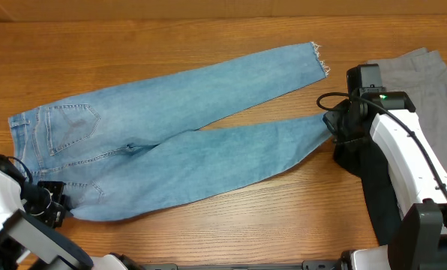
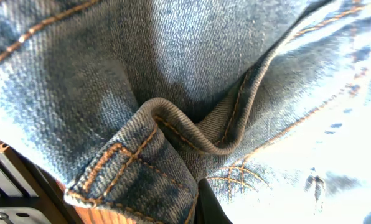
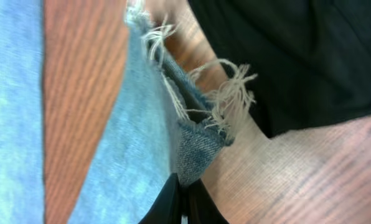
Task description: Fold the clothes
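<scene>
Jeans point(image 1: 186, 142): light blue denim, spread flat on the wooden table point(image 1: 208, 45), waistband at 9 o'clock, the 2 legs fanning out toward 2 and 3 o'clock.
Pockets: 2 stitched back pockets face up near the waistband.
Upper leg: ends in a frayed fringe at 2 o'clock, lying free on the wood.
Lower leg: its frayed hem point(image 3: 204, 106) lies at 3 o'clock, right at the right gripper.
Left gripper point(image 1: 56, 207): at 8 o'clock, on the lower corner of the waistband. In the wrist view the jaws are pinched together on a bunched fold of orange-stitched denim.
Right gripper point(image 3: 182, 200): at 3 o'clock, its dark fingers closed tight on the corner of the lower leg's hem, with loose threads curling above the grip.
Grey garment point(image 1: 418, 82): at 2 o'clock, beyond the right arm, apart from the jeans.
Black garment point(image 1: 377, 187): at 4 o'clock, partly under the right arm, just beside the held hem.
</scene>
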Controlling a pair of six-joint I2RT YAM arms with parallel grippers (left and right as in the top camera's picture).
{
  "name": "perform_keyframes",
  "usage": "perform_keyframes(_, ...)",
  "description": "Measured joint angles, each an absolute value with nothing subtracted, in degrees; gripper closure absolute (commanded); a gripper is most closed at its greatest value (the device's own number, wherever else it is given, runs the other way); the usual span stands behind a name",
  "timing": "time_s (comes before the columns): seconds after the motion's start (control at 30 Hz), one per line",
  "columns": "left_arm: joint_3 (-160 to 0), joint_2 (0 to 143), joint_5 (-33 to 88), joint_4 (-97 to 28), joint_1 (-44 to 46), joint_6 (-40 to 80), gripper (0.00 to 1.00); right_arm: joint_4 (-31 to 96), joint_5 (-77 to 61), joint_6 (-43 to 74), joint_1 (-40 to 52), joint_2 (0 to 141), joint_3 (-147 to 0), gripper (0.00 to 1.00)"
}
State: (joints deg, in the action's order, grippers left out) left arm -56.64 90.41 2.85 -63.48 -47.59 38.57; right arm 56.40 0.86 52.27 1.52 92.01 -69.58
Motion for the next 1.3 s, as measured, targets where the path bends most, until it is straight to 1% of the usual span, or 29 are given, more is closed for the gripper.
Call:
perform_keyframes(0.2, -56.6, 88.2, 2.8, -61.6, -47.2, 38.5, 0.96, 50.8, 0.6, 52.3, 1.5, 92.0, -73.5, 0.96)
perform_keyframes(0.3, -56.6, 88.2, 3.3, -58.5, -47.2, 38.5, 0.96, 44.2, -0.1, 52.3, 1.6, 92.0, -75.8, 0.96)
perform_keyframes(0.5, -56.4, 88.2, 7.8, -49.6, -46.6, 38.5, 0.96, 33.6, -2.3, 52.3, 2.0, 92.0, -76.0, 0.96)
perform_keyframes(0.67, -56.4, 88.2, 11.3, -46.2, -45.7, 38.7, 0.96, 30.4, -2.1, 52.4, 2.0, 93.6, -76.0, 0.96)
perform_keyframes(0.8, -56.4, 88.2, 11.2, -46.6, -43.9, 39.0, 0.96, 29.2, -1.3, 53.1, 1.9, 96.9, -76.0, 0.96)
perform_keyframes(1.03, -57.7, 86.3, 6.5, -53.9, -40.9, 41.3, 0.96, 27.7, 0.3, 53.6, 1.9, 98.7, -76.0, 0.96)
perform_keyframes(1.3, -68.2, 80.7, 0.2, -64.1, -36.8, 46.2, 0.96, 28.0, 2.0, 55.1, 1.9, 98.7, -76.0, 0.96)
